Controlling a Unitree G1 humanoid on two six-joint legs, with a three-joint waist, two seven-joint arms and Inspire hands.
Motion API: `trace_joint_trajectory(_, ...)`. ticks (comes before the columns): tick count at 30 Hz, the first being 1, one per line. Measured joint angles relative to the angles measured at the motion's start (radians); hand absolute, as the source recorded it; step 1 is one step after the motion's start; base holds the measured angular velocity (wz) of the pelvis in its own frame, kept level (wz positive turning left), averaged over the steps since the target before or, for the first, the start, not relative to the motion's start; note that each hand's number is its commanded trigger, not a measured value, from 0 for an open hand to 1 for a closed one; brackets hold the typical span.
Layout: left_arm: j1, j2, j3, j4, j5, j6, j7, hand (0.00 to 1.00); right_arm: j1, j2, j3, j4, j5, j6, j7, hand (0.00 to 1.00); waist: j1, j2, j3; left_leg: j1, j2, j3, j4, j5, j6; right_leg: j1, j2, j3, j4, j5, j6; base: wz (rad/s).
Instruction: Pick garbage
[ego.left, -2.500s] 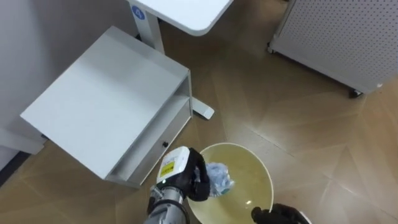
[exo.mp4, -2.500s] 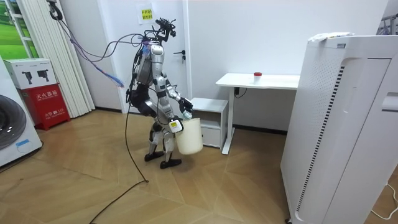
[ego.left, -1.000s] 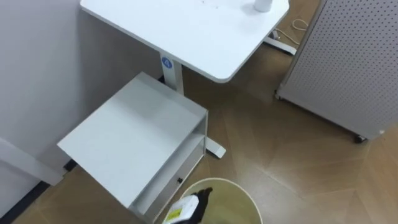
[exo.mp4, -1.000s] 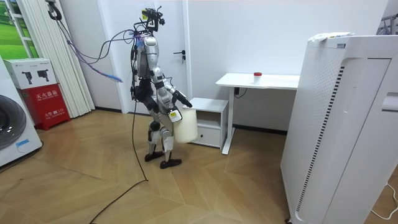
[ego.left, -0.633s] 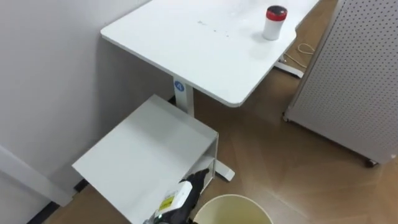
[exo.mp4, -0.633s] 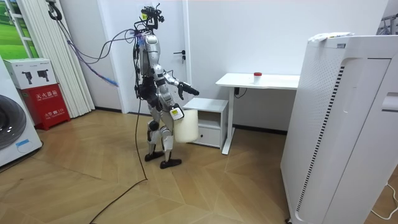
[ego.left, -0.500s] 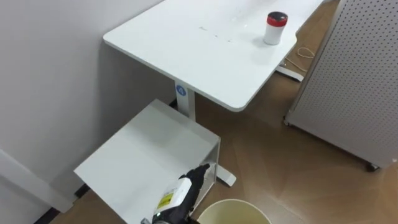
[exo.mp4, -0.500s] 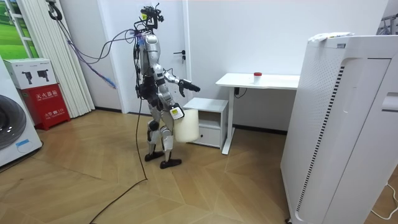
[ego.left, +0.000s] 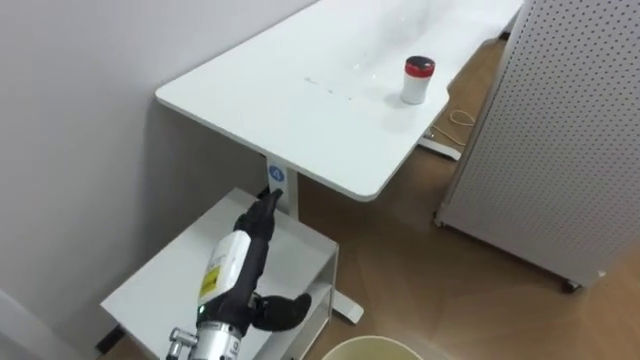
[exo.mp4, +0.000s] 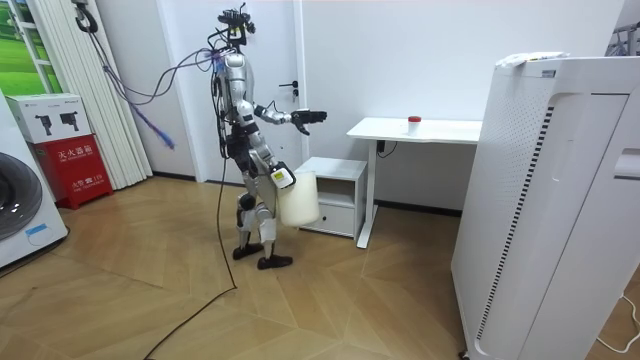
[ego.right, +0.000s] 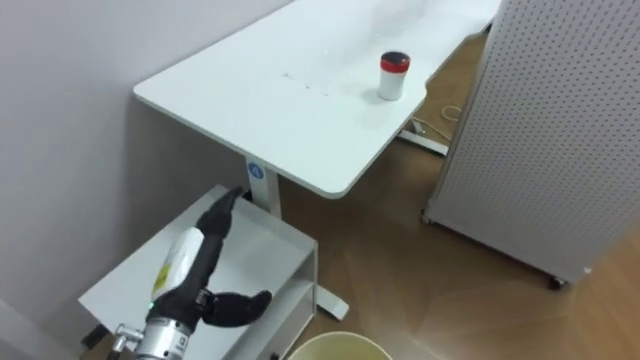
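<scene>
reaching with your left hand (ego.left: 238, 262), fingers straight, thumb spread, expect the red-capped can (ego.left: 417, 80) well ahead on the tabletop (ego.left: 300, 100) to be light, stiff, tippy; wrap its white side.

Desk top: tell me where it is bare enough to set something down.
The desk is bare from its near corner up to the red-capped cup, and along the wall side. Crowded only around that cup, near the edge facing the perforated panel. The left hand hangs over the low cabinet.
</scene>
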Motion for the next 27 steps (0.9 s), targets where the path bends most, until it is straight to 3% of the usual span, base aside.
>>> trace_joint_trajectory(8,0.006,0.002,0.000,-0.059,-0.127,-0.001,-0.002,0.00,0.004,-0.002,0.009,-0.013,-0.052,0.000,0.005,1.00,0.002,0.003,0.0031,0.050,0.019,0.045,-0.012,-0.015,-0.013,0.039,0.019,-0.029,-0.020,0.005,-0.011,-0.16)
trace_joint_trajectory(11,0.019,0.001,0.000,-0.063,-0.149,0.000,-0.006,0.00,0.009,-0.003,0.006,-0.017,-0.050,0.001,0.010,1.00,0.001,0.003,0.0050,0.063,0.029,0.060,-0.002,-0.027,-0.021,0.048,0.023,-0.061,-0.013,-0.005,-0.026,-0.13)
trace_joint_trajectory(16,0.025,-0.013,0.019,-0.065,-0.192,0.001,-0.016,0.00,0.017,-0.002,0.008,-0.022,-0.051,0.001,0.018,1.00,0.001,0.001,0.0129,0.052,0.072,0.089,0.138,-0.090,-0.054,0.048,0.019,-0.131,0.071,-0.078,-0.064,-0.18)
trace_joint_trajectory(17,0.024,-0.019,0.030,-0.071,-0.205,0.001,-0.021,0.00,0.017,0.000,0.009,-0.023,-0.051,0.001,0.020,1.00,-0.002,-0.007,0.0185,0.039,0.085,0.089,0.210,-0.105,-0.069,0.044,0.014,-0.122,0.106,-0.119,-0.072,-0.16)
trace_joint_trajectory(19,0.026,-0.025,0.038,-0.072,-0.208,0.001,-0.027,0.00,0.023,-0.002,0.008,-0.022,-0.054,0.001,0.021,1.00,-0.006,-0.015,0.0214,-0.007,0.116,0.066,0.376,-0.109,-0.077,0.046,0.022,-0.093,0.143,-0.163,-0.069,-0.22)
trace_joint_trajectory(20,0.028,-0.034,0.039,-0.072,-0.208,0.001,-0.026,0.00,0.024,-0.009,0.007,-0.023,-0.055,0.001,0.021,1.00,0.000,-0.009,0.0195,-0.056,0.144,0.030,0.507,-0.096,-0.091,0.048,0.036,-0.077,0.158,-0.175,-0.080,-0.49)
trace_joint_trajectory(21,0.028,-0.039,0.039,-0.074,-0.222,0.000,-0.024,0.00,0.026,-0.014,0.007,-0.033,-0.055,0.001,0.020,1.00,0.001,-0.004,0.0164,-0.112,0.164,-0.010,0.624,-0.063,-0.103,0.051,0.052,-0.058,0.175,-0.184,-0.093,-0.54)
trace_joint_trajectory(22,0.028,-0.040,0.039,-0.075,-0.231,0.000,-0.023,0.00,0.027,-0.016,0.007,-0.040,-0.057,0.001,0.019,1.00,-0.001,-0.003,0.0159,-0.139,0.170,-0.029,0.676,-0.038,-0.100,0.052,0.057,-0.050,0.183,-0.187,-0.100,-0.53)
trace_joint_trajectory(23,0.029,-0.042,0.037,-0.074,-0.252,0.000,-0.023,0.00,0.028,-0.017,0.007,-0.044,-0.063,0.001,0.018,1.00,-0.002,-0.004,0.0160,-0.185,0.175,-0.068,0.763,0.024,-0.096,0.059,0.070,-0.031,0.190,-0.193,-0.112,-0.48)
trace_joint_trajectory(24,0.030,-0.044,0.036,-0.074,-0.269,0.000,-0.023,0.00,0.031,-0.019,0.007,-0.044,-0.068,0.001,0.013,1.00,0.001,-0.002,0.0138,-0.223,0.172,-0.120,0.817,0.055,-0.095,0.070,0.083,-0.016,0.189,-0.197,-0.122,-0.47)
trace_joint_trajectory(25,0.028,-0.046,0.036,-0.075,-0.273,-0.001,-0.023,0.00,0.032,-0.021,0.006,-0.044,-0.068,0.001,0.009,1.00,0.002,-0.003,0.0141,-0.242,0.170,-0.142,0.835,0.051,-0.095,0.074,0.087,-0.012,0.191,-0.198,-0.123,-0.48)
trace_joint_trajectory(27,0.030,-0.045,0.039,-0.075,-0.278,-0.002,-0.014,0.00,0.034,-0.027,0.001,-0.043,-0.075,0.003,-0.007,1.00,0.022,-0.015,0.0148,-0.322,0.142,-0.202,0.807,0.034,-0.075,0.079,0.110,0.045,0.206,-0.215,-0.137,-0.67)
